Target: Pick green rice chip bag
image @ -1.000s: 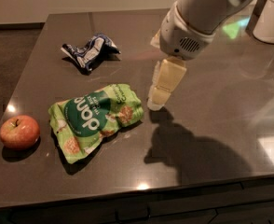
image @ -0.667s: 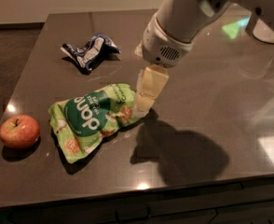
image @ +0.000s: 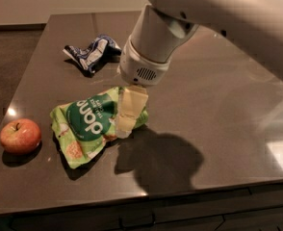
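The green rice chip bag (image: 86,121) lies flat on the dark table (image: 218,105), left of centre. It is light green with a dark green circle with white letters and pictures of chips. My gripper (image: 125,127) hangs from the white arm and reaches down onto the bag's right end, covering part of it. Whether it touches the bag I cannot tell.
A red apple (image: 20,136) sits left of the bag near the table's left edge. A crumpled dark blue and white wrapper (image: 91,52) lies behind the bag. The table's front edge runs close below the bag. The arm's shadow falls right of the bag.
My gripper has moved left and down, from beside the bag's right end to over it. The bag, apple and wrapper have not moved.
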Robot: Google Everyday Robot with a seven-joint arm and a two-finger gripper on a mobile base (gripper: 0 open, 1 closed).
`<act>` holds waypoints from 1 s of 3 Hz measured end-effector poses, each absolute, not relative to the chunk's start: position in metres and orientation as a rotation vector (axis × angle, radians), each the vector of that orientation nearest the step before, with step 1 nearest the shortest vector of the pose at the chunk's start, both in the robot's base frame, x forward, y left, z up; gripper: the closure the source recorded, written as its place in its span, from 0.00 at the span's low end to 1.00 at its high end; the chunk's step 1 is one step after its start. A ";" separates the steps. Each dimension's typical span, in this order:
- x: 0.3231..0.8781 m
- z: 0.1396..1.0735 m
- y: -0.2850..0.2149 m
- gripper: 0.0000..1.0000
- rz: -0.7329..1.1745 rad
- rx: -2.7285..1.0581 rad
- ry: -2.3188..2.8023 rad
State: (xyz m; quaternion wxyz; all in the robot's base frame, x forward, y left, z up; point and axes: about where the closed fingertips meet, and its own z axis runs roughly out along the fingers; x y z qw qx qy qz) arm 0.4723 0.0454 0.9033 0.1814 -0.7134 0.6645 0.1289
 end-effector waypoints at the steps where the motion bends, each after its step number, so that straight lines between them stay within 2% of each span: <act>1: 0.473 0.891 0.059 0.00 0.330 -2.041 1.889; 2: 0.477 0.880 0.066 0.00 0.291 -2.075 1.906; 3: 0.478 0.873 0.068 0.18 0.263 -2.101 1.911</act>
